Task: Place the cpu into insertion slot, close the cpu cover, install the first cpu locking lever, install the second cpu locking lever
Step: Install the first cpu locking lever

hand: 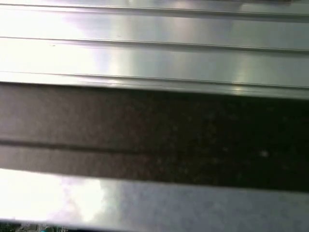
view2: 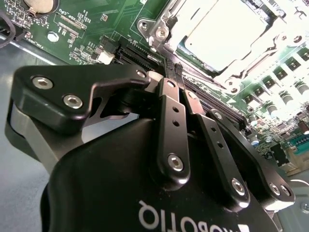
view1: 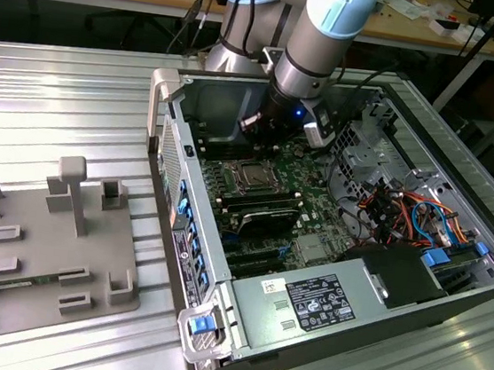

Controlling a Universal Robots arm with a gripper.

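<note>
Inside the open computer case (view1: pixel 462 174), the gripper (view2: pixel 175 70) is held low over the green board (view1: pixel 310 179), with its two black fingers (view2: pixel 170 121) pressed together and nothing between them. The tips are seen just beside the slot's shiny rim (view2: pixel 161 34). The cpu (view2: pixel 227 29) is seated in the insertion slot (view1: pixel 255 176), and the cpu cover (view2: pixel 251 70) is laid flat around it.
</note>
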